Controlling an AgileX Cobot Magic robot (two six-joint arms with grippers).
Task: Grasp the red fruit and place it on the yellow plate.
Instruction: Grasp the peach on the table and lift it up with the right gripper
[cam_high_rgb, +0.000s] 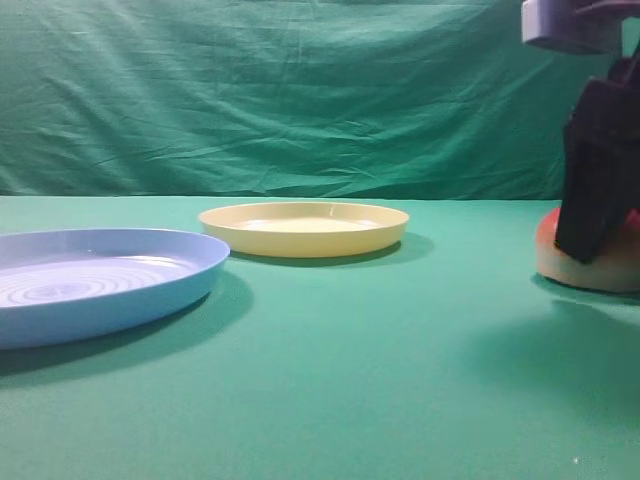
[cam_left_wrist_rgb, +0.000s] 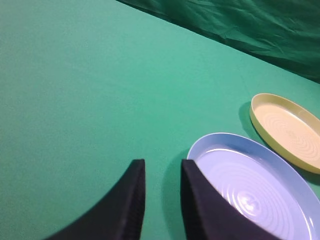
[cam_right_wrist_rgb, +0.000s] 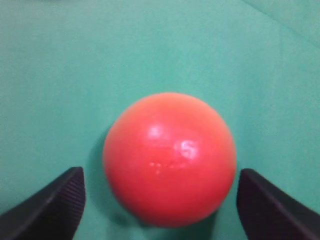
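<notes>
1. Green cloth covers the surface (cam_high_rgb: 400, 380) and hangs as a wrinkled backdrop (cam_high_rgb: 300, 90) behind it.
2. Right gripper (cam_right_wrist_rgb: 160, 200): spread wide, one dark finger on each side of the red fruit (cam_right_wrist_rgb: 170, 157), neither touching it in the right wrist view. It grasps nothing.
3. Seen from the exterior high view, the right gripper (cam_high_rgb: 600, 200) hangs directly in front of the red fruit (cam_high_rgb: 560, 255), hiding its middle; the fruit sits on the surface at the right edge, red above and pale at the base.
4. Well to the left of the fruit and farther back lies the yellow plate (cam_high_rgb: 303, 228), with nothing on it.
5. Left of the fruit again, beyond the yellow plate and nearer the camera, lies a light-blue plate (cam_high_rgb: 95, 280) with concentric rings.
6. Left gripper (cam_left_wrist_rgb: 162, 195): its fingers are nearly together with a narrow gap, clasping nothing, hovering just beside the blue plate's (cam_left_wrist_rgb: 260, 185) rim, far from the fruit.
</notes>
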